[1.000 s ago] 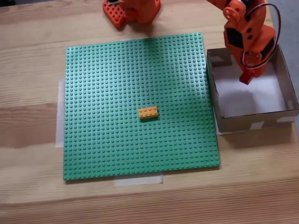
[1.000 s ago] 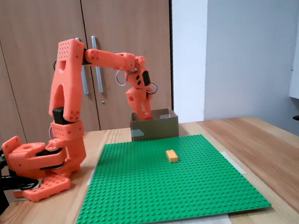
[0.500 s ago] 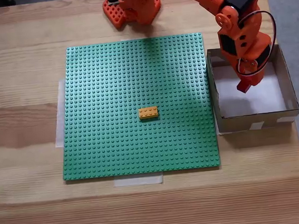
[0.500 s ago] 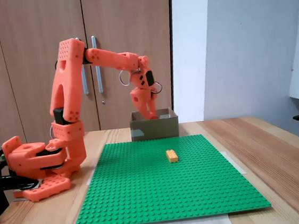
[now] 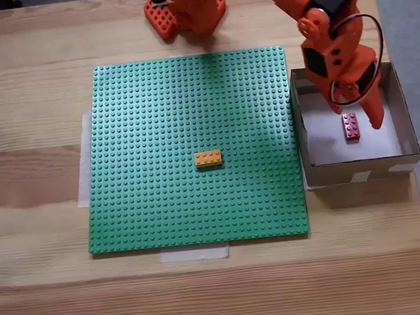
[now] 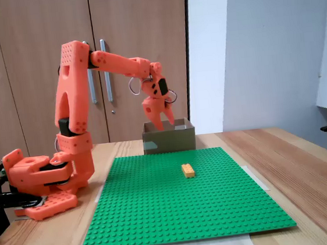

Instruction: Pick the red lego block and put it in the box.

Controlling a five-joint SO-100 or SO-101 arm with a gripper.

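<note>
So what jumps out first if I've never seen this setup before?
Probably the bright orange arm, reaching from its base at the table's edge over to the box. Its open gripper hangs just above the red block, which lies on the box's white bottom. The big green baseplate fills the table's middle, with a lone yellow-orange brick on it.

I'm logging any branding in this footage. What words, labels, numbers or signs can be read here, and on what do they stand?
None: no readable text in either fixed view.
The box and its pale tape pieces are blank.
The red lego block and the yellow-orange brick have studs too small to show any lettering.
The arm and its open pincer carry no legible marking.
</note>
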